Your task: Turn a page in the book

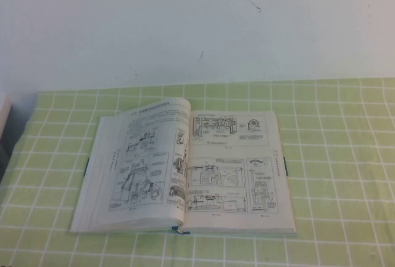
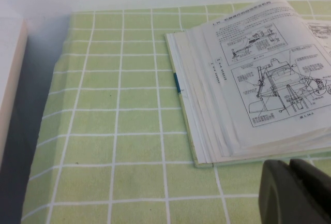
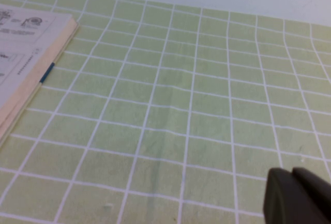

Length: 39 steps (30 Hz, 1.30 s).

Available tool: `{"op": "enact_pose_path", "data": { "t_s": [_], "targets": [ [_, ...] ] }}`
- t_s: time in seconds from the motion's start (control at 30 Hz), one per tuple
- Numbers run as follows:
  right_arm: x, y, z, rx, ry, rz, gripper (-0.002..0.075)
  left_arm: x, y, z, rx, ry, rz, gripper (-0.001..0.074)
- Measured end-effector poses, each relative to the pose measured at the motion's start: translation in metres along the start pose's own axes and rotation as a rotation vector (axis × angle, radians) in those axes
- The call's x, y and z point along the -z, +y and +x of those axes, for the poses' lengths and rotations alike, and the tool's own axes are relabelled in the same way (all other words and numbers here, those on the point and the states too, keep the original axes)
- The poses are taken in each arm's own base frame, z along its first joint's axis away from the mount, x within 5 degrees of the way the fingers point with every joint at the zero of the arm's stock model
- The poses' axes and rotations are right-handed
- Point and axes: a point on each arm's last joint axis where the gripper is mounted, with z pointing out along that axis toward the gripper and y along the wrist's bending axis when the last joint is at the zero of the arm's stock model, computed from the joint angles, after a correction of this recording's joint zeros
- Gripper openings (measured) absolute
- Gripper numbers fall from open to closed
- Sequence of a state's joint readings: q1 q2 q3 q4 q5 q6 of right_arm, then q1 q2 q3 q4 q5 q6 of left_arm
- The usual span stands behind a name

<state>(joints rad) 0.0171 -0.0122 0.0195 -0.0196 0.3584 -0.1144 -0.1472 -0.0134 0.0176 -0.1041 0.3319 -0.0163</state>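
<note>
Right claw [image 3: 297, 195] shut, well apart from book [image 3: 26, 43].

Book [image 1: 185, 168] open flat on tablecloth [image 1: 333, 156], wall [image 1: 185, 20] behind

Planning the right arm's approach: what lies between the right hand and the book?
Only bare green checked cloth. The right wrist view shows the right hand, shut, off the book's right side, with nothing on the stretch between them.
</note>
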Motion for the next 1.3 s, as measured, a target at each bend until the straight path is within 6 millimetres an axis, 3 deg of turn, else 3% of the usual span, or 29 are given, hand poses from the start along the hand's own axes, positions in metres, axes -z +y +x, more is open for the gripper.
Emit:
{"op": "enact_pose_path", "data": {
  "t_s": [0.97,1.1,1.3],
  "targets": [
    [-0.001,0.000,-0.001,0.000,-0.024,0.003,-0.0003,0.000,0.002,-0.001,-0.063,-0.015,-0.017,-0.0004],
    [0.001,-0.002,-0.016,0.000,-0.199,0.023,-0.0003,0.000,0.001,-0.010,-0.065,-0.124,-0.015,-0.0004],
    [0.015,-0.006,-0.049,0.000,-0.594,0.068,-0.0003,0.009,-0.001,-0.040,-0.067,-0.471,-0.003,-0.0004]
  ]
}}
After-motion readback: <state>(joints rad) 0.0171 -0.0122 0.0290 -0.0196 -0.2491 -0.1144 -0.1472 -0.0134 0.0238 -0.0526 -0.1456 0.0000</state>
